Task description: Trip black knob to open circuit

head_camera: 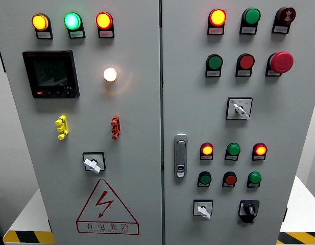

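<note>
Low on the right door, the black knob (248,210) sits at the bottom right of the panel, its handle standing roughly upright. No robot arm or hand shows in the head view, so pose and finger opening cannot be told; nothing touches the knob.

Just left of it is a white selector switch (202,209) on a square plate. Above these, a row of three dark pushbuttons: green (204,178), red (229,178), green (254,178). Above that row, three indicator lamps: lit red (207,150), unlit green (233,150), lit red (259,150). A chrome door handle (180,155) stands upright near the door's left edge.

Higher up: another white selector (239,108) and a red mushroom button (281,62).

On the left door: a black display meter (50,74), a lit white lamp (110,74), and a red-bordered warning triangle (107,209) at the bottom.
</note>
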Tool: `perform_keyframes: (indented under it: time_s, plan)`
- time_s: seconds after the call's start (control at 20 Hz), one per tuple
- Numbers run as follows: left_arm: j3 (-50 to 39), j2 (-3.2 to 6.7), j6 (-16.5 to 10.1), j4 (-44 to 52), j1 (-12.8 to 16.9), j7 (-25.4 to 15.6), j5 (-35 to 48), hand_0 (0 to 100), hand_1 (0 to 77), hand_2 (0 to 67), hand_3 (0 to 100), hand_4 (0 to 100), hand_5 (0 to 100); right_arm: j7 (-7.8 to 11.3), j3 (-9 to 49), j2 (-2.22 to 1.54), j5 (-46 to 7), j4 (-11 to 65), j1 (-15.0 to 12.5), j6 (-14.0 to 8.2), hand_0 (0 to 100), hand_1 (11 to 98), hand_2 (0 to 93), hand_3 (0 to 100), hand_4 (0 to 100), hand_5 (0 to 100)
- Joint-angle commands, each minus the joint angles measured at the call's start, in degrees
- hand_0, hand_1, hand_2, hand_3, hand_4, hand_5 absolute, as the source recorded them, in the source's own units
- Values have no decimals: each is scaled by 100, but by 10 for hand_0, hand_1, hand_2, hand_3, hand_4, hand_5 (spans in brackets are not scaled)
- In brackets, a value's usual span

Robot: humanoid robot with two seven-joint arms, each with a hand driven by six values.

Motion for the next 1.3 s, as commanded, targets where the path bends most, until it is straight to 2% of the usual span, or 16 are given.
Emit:
perform_keyframes:
  time_s: [0.0,0.1,0.15,0.2,0.25,0.3,0.45,0.5,0.55,0.65,0.8,1.25]
  plan:
    - [0,-9,0,0,0,0,0,0,29,129,213,66,15,-2,16,-16,-5,85,265,-319,510,596,0,781,820,1000]
    - [0,0,0,0,0,0,0,0,29,129,213,66,15,-11,25,-16,-5,76,538,-610,585,608,0,820,869,1000]
    - [0,0,0,0,0,0,0,0,29,129,213,66,15,-20,25,1,-5,85,591,-620,628,610,0,832,890,1000]
    - [0,0,0,0,0,0,0,0,29,129,213,66,15,-20,25,1,4,85,636,-620,650,614,0,843,904,1000]
    - [0,0,0,0,0,0,0,0,29,129,213,66,15,-46,34,27,-5,76,697,-620,697,627,0,852,913,1000]
    - [0,0,0,0,0,0,0,0,29,129,213,66,15,-89,34,71,4,76,802,-629,742,639,0,855,919,1000]
    - [0,0,0,0,-9,0,0,0,29,129,213,66,15,-134,43,89,-5,85,882,-629,878,694,0,844,913,1000]
    - [0,0,0,0,0,0,0,0,29,129,213,66,15,-134,43,89,4,102,899,-629,973,728,0,835,900,1000]
    - [0,0,0,0,0,0,0,0,29,129,213,66,15,-143,43,98,-5,146,934,-629,1000,765,0,825,888,1000]
    - [0,0,0,0,0,0,0,0,29,129,214,66,15,-169,60,89,-5,146,987,-638,1000,803,0,819,873,1000]
    - [0,0,0,0,0,0,0,0,29,129,214,66,15,-195,86,98,-5,146,1093,-638,1000,841,0,815,863,1000]
    - [0,-9,0,0,0,0,0,0,29,130,213,66,15,-283,104,107,-5,111,1330,-638,1000,872,0,820,869,1000]
